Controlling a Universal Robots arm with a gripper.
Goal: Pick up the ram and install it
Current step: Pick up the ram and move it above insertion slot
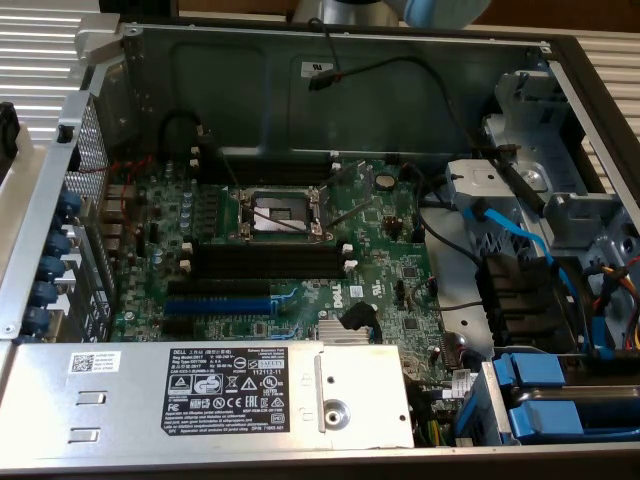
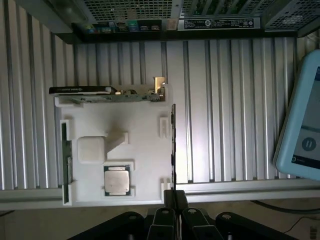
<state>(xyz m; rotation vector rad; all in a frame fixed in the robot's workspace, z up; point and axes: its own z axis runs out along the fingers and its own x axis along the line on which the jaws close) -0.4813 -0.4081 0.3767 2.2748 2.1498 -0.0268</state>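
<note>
In the wrist view the ram is held on its edge above one side of a white holder tray, showing as a thin dark line. My gripper holds the ram, its fingers drawn together. In the exterior view the open computer case shows the green motherboard with long black slots that have white end clips.
The tray carries a graphics card, a processor chip and another dark strip, and it rests on ribbed aluminium table. A tablet lies beside it. Inside the case are a processor socket, a blue slot, a power supply and drive bays.
</note>
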